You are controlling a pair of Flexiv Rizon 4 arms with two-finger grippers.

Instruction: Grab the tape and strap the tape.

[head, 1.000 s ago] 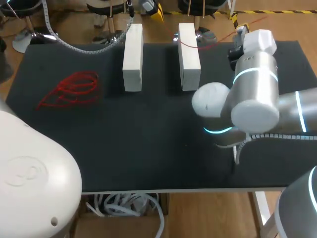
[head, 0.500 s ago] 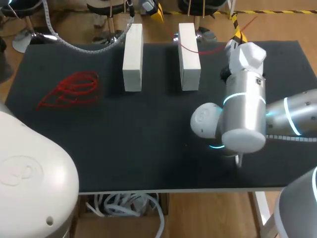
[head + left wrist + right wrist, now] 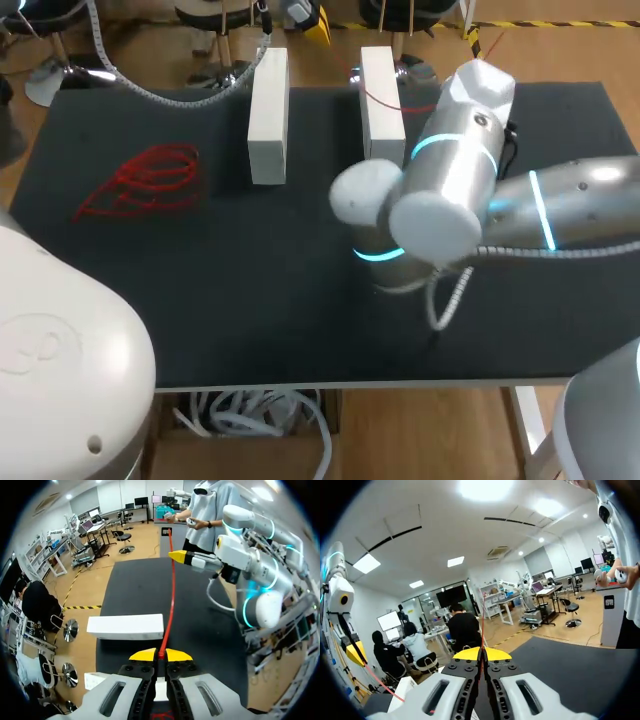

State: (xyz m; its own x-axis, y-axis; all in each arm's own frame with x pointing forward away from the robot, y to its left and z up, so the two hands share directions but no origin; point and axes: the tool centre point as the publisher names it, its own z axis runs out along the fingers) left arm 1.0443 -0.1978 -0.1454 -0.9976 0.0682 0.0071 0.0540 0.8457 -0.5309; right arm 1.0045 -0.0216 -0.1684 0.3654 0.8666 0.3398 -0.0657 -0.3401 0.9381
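Note:
A thin red tape (image 3: 171, 597) hangs slack between my two grippers. In the left wrist view my left gripper (image 3: 160, 655) is shut on one end, and the strand leads over the black table to my right gripper (image 3: 181, 556). The right wrist view shows my right gripper (image 3: 481, 654) shut on the tape (image 3: 482, 620), with the left gripper (image 3: 354, 655) off to one side. In the head view my right arm (image 3: 450, 170) stands beside the right white block (image 3: 380, 110), where a red strand (image 3: 385, 95) crosses it. A loose red tape bundle (image 3: 150, 180) lies at the table's left.
Two upright white blocks stand side by side at the back middle, the left one (image 3: 268, 115) apart from the strand. The block (image 3: 125, 626) lies just ahead of the left gripper. The right arm's cable (image 3: 445, 300) hangs above the table's front.
My right arm has swung left from the table's right side toward the middle, its wrist now close to the right white block. The blocks and the red bundle have not moved.

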